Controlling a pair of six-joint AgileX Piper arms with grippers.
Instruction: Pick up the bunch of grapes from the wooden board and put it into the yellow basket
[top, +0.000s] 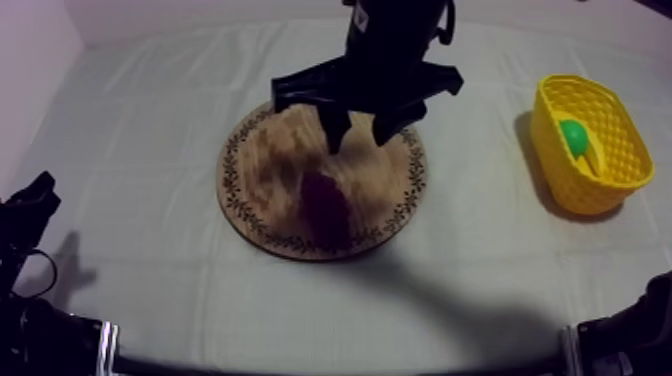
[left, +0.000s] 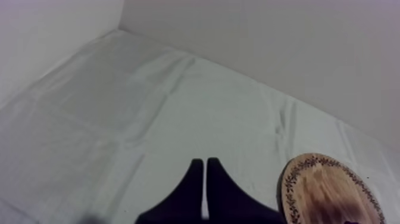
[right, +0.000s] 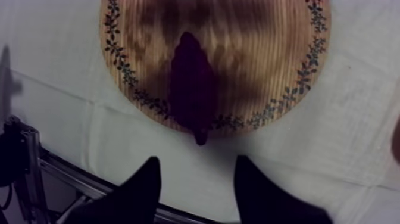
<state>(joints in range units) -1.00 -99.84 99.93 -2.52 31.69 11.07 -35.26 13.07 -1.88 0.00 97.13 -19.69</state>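
right gripper (top: 360, 138) spread wide over board (top: 262, 170), grapes (top: 325, 205) beyond jaws, untouched. left gripper (left: 205, 162) closed, empty.

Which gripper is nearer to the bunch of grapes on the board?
Right. The right gripper, open, hangs over the wooden board close to the grapes. The left gripper, shut, sits at the left side of the table, clear of the board.

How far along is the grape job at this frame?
Done: nothing yet. The bunch of grapes lies on the wooden board, ungrasped. In hand: the right end effector hangs open above the board, close to the grapes. Left to do: close on the grapes, lift, carry them to the yellow basket, release. The left end effector sits shut, away from the board.
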